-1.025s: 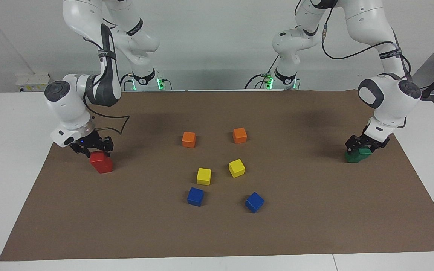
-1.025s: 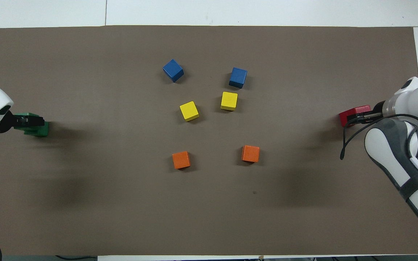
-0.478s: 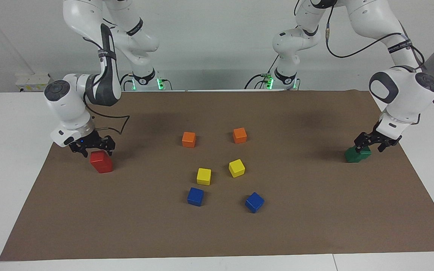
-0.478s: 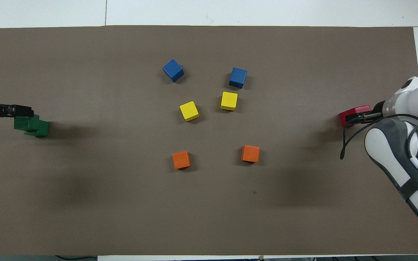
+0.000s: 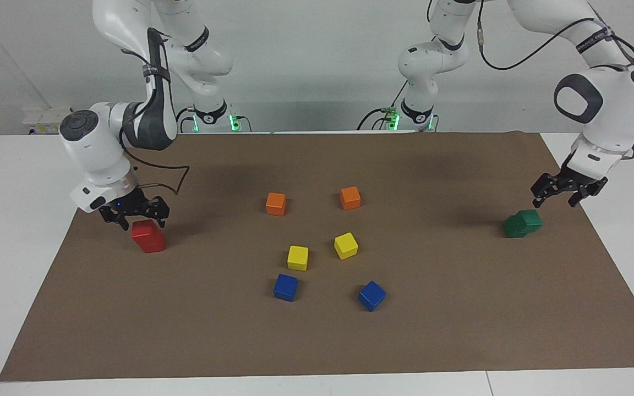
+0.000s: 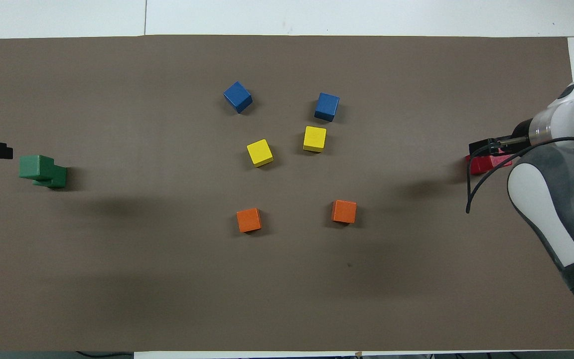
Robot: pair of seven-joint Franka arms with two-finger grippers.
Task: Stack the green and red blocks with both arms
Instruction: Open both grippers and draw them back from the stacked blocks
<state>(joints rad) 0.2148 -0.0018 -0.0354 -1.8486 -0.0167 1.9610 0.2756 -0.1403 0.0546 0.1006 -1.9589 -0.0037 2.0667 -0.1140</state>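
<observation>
Fingers spread on both black two-finger grippers, and neither one pinches anything. The left gripper (image 5: 562,193) hangs in the air just above the green stack (image 5: 522,223), with a clear gap between its fingertips and the top cube. That stack is two dark green plain cubes, one on the other; the upper cube (image 6: 37,167) sits offset, overhanging the lower cube (image 6: 57,177) rather than squarely over it. It stands on the brown paper mat (image 5: 317,341) close to the table edge at the left arm's end, about midway between the edge by the robots and the edge away from them.

The right gripper (image 5: 134,213) is low over the red stack (image 5: 148,237); whether its fingertips touch the top of the stack cannot be told. From the facing view the two bright red plain cubes line up closely, reading almost as a single tall block. This stack stands near the table edge at the right arm's end.

In the middle of the mat lie six other small cubes, well apart from both stacks: two orange cubes (image 5: 275,203) (image 5: 350,197) toward the robots' edge, two yellow cubes (image 5: 298,257) (image 5: 345,245) in the middle, and two blue cubes (image 5: 285,287) (image 5: 372,295) toward the edge away from the robots.
</observation>
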